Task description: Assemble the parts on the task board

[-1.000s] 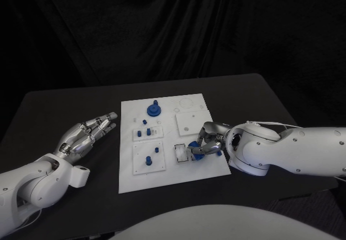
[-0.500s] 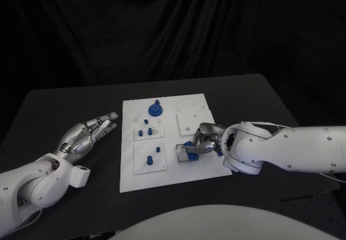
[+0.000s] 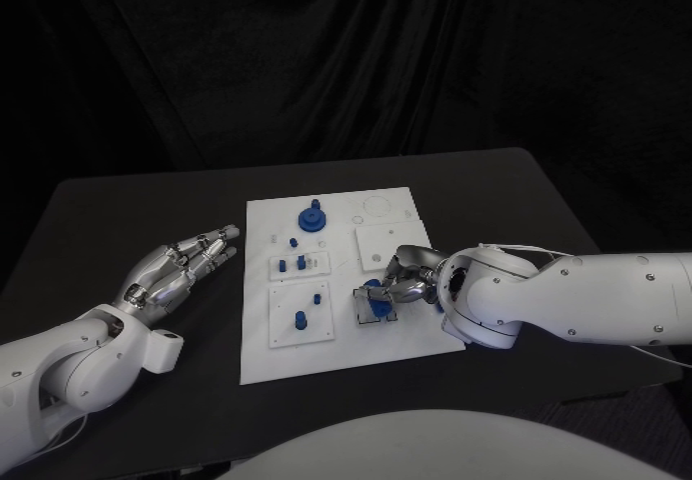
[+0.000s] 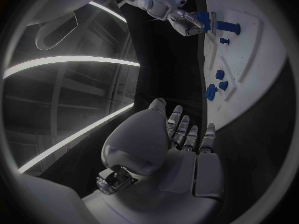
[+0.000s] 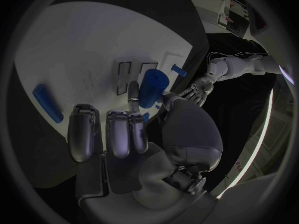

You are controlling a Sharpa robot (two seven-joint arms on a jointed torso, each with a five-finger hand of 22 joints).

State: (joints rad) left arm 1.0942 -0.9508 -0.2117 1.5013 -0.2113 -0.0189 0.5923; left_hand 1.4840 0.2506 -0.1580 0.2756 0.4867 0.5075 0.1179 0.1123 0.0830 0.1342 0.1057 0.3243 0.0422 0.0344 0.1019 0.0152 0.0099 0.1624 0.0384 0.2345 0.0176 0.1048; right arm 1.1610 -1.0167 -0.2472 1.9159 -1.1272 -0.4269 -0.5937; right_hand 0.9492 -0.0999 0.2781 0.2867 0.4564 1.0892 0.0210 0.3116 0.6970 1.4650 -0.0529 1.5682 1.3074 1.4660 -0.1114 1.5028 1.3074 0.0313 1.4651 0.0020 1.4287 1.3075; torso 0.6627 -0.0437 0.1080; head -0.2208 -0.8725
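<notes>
Part (image 3: 376, 300), blue, sits pinched in the right hand (image 3: 404, 285) over the board (image 3: 418, 335) in the head view; the left hand (image 3: 176, 270) hovers spread above the tabletop (image 3: 144, 210) beside the board. Right wrist view: fingers (image 5: 134, 97) grip the part (image 5: 151, 87) just above the board (image 5: 74, 59).

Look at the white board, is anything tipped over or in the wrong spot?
Nothing looks tipped or broken. The small blue pieces sit in their spots on the task board. The right hand holds one blue part over the board, not set down yet. The left hand hovers open beside the board.
</notes>
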